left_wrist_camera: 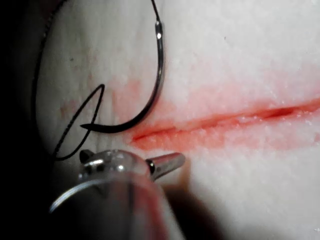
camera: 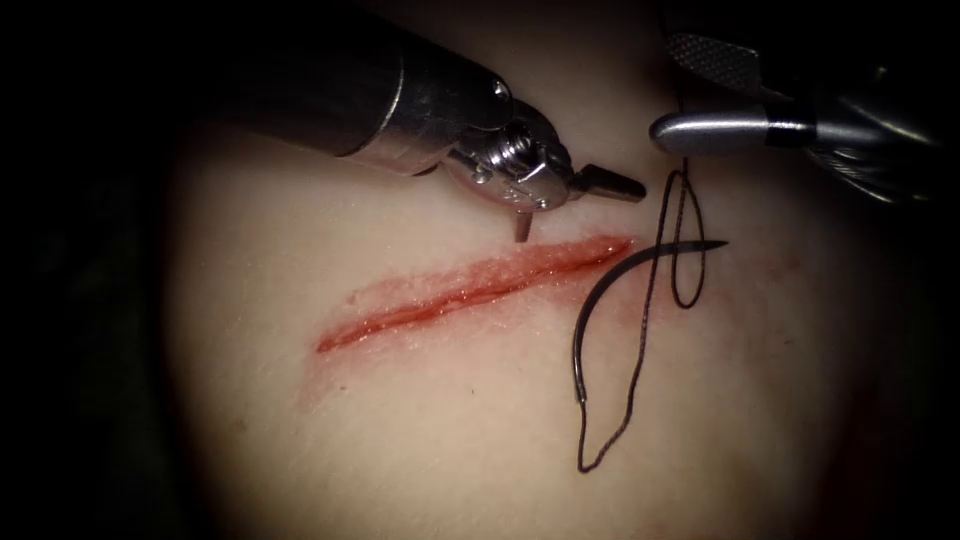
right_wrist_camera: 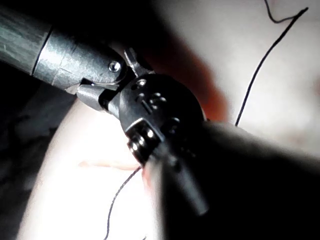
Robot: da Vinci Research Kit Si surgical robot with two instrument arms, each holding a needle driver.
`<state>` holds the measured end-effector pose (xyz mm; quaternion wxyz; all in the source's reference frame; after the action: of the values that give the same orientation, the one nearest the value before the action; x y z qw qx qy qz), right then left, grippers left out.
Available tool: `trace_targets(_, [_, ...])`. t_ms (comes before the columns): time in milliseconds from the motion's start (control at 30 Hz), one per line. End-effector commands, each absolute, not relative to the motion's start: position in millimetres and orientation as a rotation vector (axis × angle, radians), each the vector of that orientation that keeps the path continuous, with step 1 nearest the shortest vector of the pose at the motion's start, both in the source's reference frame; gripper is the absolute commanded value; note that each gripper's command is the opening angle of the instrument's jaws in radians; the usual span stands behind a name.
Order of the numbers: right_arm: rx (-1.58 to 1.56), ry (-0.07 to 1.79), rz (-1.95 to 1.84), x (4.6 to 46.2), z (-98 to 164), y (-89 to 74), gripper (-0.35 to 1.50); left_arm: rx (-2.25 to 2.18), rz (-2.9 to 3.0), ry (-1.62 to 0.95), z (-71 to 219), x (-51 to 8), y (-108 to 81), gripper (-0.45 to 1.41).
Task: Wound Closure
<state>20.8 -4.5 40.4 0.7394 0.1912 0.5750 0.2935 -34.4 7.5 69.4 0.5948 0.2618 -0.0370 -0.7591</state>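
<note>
Though the right tool (camera: 668,130) reaches the thread (camera: 640,330), we cannot tell its grip. The left tool (camera: 570,210) gapes wide, holding nothing. The needle (camera: 610,290) lies free on the pale tissue (camera: 400,420), right of the cut (camera: 470,290).

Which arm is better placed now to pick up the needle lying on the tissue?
Probably left. The left tool, open and empty, hovers beside the needle, which lies free right of the cut. The right tool, also open and empty, sits higher, over the thread.
</note>
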Motion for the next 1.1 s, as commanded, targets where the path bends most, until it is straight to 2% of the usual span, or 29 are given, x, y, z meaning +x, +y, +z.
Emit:
trace_targets(33, [0.421,1.263,0.644,21.6,40.6,-4.2,1.38,0.602,-1.736,-0.108,69.8,-35.5,7.4,0.94])
trace_targets(133, [0.425,1.262,0.648,21.6,40.6,-4.2,1.38,0.581,-1.7,-0.128,69.8,-36.8,7.2,0.78])
trace_targets(200, [0.425,1.262,0.648,21.6,40.6,-4.2,1.38,0.584,-1.699,-0.123,69.9,-37.4,7.4,0.57])
trace_targets(233, [0.425,1.262,0.648,21.6,40.6,-4.2,1.38,0.598,-1.75,-0.104,69.9,-37.4,7.6,0.61])
trace_targets(267, [0.425,1.262,0.648,21.6,40.6,-4.2,1.38,0.639,-1.908,-0.06,69.8,-37.4,7.8,0.89])
trace_targets(300, [0.425,1.262,0.648,21.6,40.6,-4.2,1.38,0.674,-2.042,-0.021,69.8,-37.4,8.0,0.94])
trace_targets(400, [0.425,1.262,0.648,21.6,40.6,-4.2,1.38,0.773,-2.535,0.169,69.4,-36.6,8.4,0.93])
trace_targets(500, [0.425,1.262,0.648,21.6,40.6,-4.2,1.38,0.795,-2.673,0.241,69.2,-35.6,8.1,0.93])
trace_targets(667, [0.425,1.263,0.648,21.6,40.6,-4.2,1.38,0.829,-3.086,0.514,69.6,-35.0,7.4,0.94])
trace_targets(700, [0.425,1.263,0.648,21.6,40.6,-4.2,1.38,0.828,-3.151,0.568,69.9,-35.0,7.2,0.91])
trace_targets(767, [0.425,1.263,0.648,21.6,40.6,-4.2,1.38,0.824,-3.256,0.654,70.3,-35.1,6.9,0.76])
trace_targets(800, [0.425,1.263,0.648,21.6,40.6,-4.2,1.38,0.817,-3.338,0.713,70.6,-35.2,6.6,0.61])
trace_targets(900, [0.425,1.263,0.648,21.6,40.6,-4.3,1.38,0.791,-3.531,0.869,71.6,-35.5,6.3,0.42])
trace_targets(933, [0.426,1.263,0.648,21.6,40.6,-4.3,1.38,0.783,-3.534,0.898,71.9,-35.7,6.3,0.47])
trace_targets(1100, [0.427,1.263,0.647,21.7,40.4,-4.3,1.38,0.757,-3.511,0.979,73.5,-37.3,6.5,0.44])
